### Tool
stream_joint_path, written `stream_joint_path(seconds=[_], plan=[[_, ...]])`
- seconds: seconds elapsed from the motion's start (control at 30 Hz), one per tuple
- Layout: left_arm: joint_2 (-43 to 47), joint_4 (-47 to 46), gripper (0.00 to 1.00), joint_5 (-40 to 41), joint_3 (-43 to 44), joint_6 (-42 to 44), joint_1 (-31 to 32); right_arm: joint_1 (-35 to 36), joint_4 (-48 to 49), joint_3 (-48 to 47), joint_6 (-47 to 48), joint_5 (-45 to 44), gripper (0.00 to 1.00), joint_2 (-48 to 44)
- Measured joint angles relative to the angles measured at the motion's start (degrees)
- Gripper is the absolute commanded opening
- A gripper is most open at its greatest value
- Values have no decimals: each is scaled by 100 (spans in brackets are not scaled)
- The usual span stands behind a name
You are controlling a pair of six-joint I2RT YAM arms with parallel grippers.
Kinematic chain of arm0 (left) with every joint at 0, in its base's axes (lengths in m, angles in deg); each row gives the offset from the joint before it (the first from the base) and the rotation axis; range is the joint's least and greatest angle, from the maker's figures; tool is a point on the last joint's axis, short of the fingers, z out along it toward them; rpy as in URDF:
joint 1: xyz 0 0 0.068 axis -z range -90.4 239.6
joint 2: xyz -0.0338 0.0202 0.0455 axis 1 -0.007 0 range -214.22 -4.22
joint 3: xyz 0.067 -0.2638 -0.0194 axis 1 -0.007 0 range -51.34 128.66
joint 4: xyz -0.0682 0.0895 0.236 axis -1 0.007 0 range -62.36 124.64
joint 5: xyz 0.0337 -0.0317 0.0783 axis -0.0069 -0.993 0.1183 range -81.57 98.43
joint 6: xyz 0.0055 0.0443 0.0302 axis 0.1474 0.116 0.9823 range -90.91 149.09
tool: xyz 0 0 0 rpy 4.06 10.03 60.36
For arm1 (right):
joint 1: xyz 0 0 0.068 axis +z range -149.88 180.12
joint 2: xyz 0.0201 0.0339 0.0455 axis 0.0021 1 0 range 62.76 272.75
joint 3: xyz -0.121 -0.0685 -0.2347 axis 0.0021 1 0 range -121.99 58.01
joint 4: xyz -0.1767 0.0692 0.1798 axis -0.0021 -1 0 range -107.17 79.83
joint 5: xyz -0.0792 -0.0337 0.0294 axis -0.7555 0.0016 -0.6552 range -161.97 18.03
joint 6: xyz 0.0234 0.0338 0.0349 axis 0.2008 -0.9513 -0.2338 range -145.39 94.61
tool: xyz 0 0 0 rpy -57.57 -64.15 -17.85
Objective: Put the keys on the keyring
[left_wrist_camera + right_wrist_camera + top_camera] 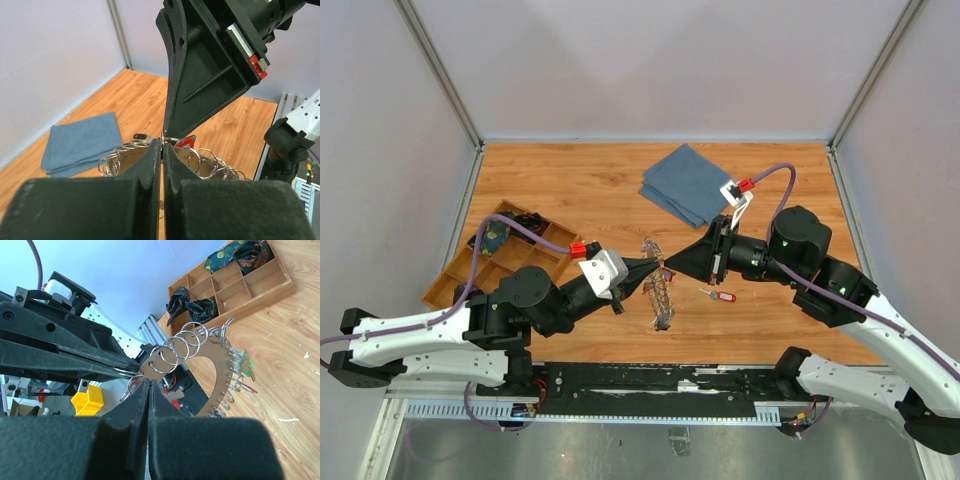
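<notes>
Clamped shut, my right gripper (148,382) meets the keyring (210,370), which my left gripper (162,142) pinches upright just right of the wooden tray (260,300), so I'd spread one loop gently before fetching the red key (720,295) farther right.

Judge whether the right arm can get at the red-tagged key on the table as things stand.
Probably not yet. The red-tagged key lies uncovered just beneath that arm, but the right claw is shut on the keyring, so it would have to let go first.
</notes>
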Motion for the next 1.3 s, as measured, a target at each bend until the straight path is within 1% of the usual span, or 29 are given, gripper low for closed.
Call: stream_joint_path(seconds=[0.4,0.43,0.47,0.57,0.63,0.83,1.0,1.1,1.2,1.3], plan=[[0,0,1,-22,-48,20,0,0,-50,-2,79,136,1,164],[0,0,1,-22,-48,20,0,0,-55,-2,98,136,2,162],[0,-2,1,-24,-50,20,0,0,-61,-2,133,131,7,151],[0,-7,1,-50,-55,17,0,0,-153,-2,313,7,24,35],[2,-20,0,-90,-55,13,0,0,-210,-2,481,-136,29,-136],[98,-59,0,-293,-72,-87,0,0,-48,2,1392,-367,33,-756],[313,-208,0,-710,-133,-286,0,0,686,256,2487,-46,32,-1182],[433,-313,0,-1014,-155,-402,0,0,925,356,2931,278,32,-1189],[494,-389,1,-1309,-155,-494,0,0,931,245,3254,737,36,-957],[501,-459,0,-1547,-155,-562,0,0,944,105,3471,1191,36,-673]])
